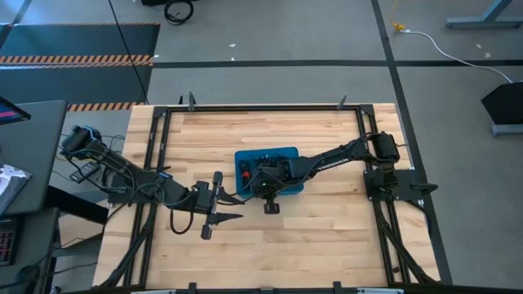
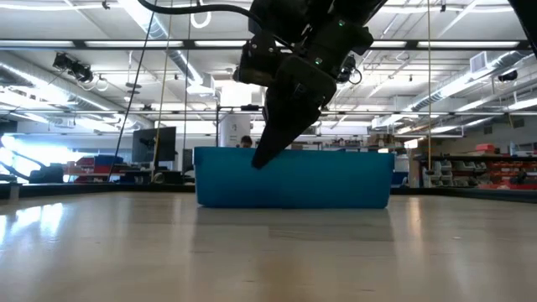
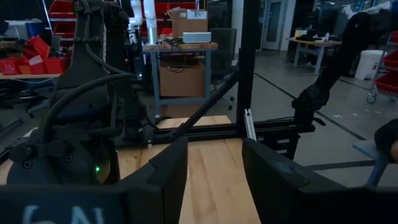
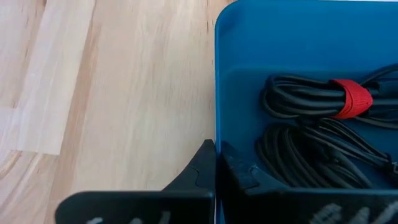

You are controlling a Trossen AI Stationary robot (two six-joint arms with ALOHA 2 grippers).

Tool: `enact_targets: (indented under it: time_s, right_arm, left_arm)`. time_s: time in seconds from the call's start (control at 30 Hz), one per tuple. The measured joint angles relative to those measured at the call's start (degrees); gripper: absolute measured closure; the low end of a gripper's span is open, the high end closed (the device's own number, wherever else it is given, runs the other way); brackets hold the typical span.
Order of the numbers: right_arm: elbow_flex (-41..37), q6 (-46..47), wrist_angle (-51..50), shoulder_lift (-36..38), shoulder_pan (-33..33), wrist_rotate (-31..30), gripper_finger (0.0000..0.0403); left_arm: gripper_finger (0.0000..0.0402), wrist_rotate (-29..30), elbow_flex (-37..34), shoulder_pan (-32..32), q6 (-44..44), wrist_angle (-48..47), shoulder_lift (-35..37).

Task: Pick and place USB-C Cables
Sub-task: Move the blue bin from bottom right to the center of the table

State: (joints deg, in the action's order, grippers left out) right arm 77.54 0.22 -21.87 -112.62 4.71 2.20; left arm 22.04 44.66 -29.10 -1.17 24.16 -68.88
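The blue tray (image 1: pixel 282 155) rests flat on the wooden table (image 1: pixel 327 237) near its middle. In the right wrist view it holds a black cable bundle with a red band (image 4: pixel 348 99) and a plain black bundle (image 4: pixel 311 155). My right gripper (image 4: pixel 216 165) reaches in from the table's right and is shut on the tray's near wall; the low view shows it (image 2: pixel 258 158) coming down onto the rim. My left gripper (image 1: pixel 219 204) hovers open to the left of the tray, touching nothing, with bare wood between its fingers (image 3: pixel 168 168). My right gripper pinches the tray's near wall (image 4: pixel 216 124) close to its left corner. One finger (image 4: pixel 239 171) is inside the tray and the other (image 4: pixel 198 169) outside. The fingers slant down from above and from the right, lying along the wall. The tray's bottom stays on the table.
A black frame of rails (image 1: pixel 359 139) borders the table on all sides. Open wood lies on the near side of the tray (image 1: pixel 319 245) and beyond it (image 1: pixel 261 126). A long white cord with a yellow end (image 1: pixel 400 28) lies on the floor beyond the table.
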Motion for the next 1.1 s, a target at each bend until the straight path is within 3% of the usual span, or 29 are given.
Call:
enact_targets:
  time_s: [1.1]
  right_arm:
    - [0.1, 3.4, 1.8, 0.1, 0.0, -1.2, 0.0395]
  left_arm:
    - [0.0241, 0.0, 0.0, 0.0, 0.3, 0.0, 0.0]
